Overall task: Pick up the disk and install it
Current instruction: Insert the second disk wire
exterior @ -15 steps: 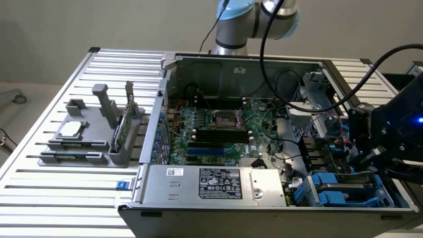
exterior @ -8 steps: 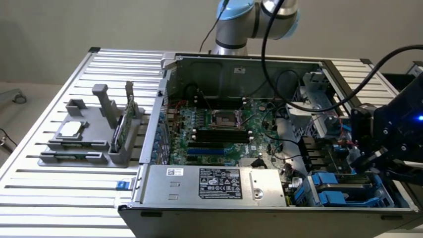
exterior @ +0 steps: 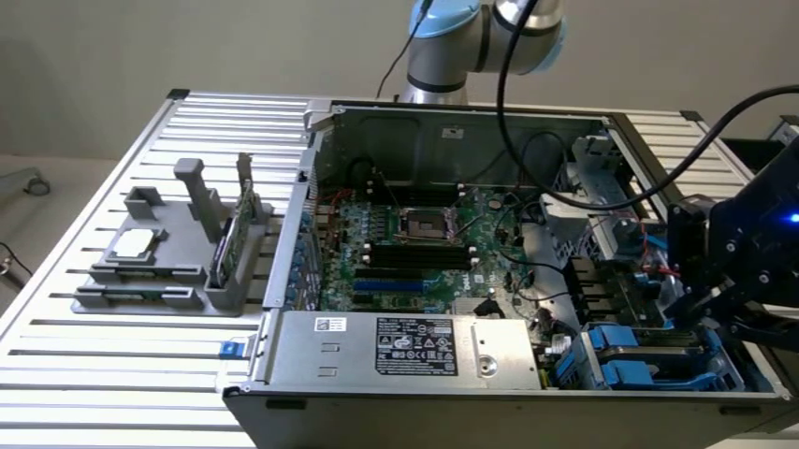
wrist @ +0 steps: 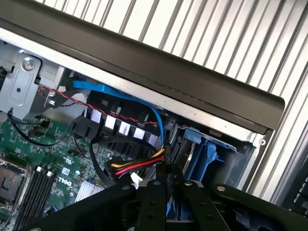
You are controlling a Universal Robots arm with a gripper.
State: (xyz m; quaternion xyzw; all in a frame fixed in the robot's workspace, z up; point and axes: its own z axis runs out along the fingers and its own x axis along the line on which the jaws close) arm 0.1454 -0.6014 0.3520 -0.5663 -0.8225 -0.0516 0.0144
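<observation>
- One-armed, poising gripper (exterior: 702,309) at blue-framed disk (exterior: 628,351); grasp impossible to tell.
- Showing "DELL" lettering on motherboard (wrist: 29,139).
- Bearing dark label (exterior: 416,346), print illegible, on power supply (exterior: 318,360).

Disk carrier (wrist: 210,153) blue plastic; table (exterior: 75,374) ribbed bare metal, shiny.

1 table (exterior: 150,374), 1 robot arm (exterior: 450,47), 1 computer case (exterior: 500,412), 1 grey holder (exterior: 138,295). In the holder, 1 silver chip (exterior: 134,243) and 1 green card (exterior: 228,245). Inside the case, 1 motherboard (exterior: 413,234), 1 power supply (exterior: 362,346), 1 disk (wrist: 210,151).
</observation>
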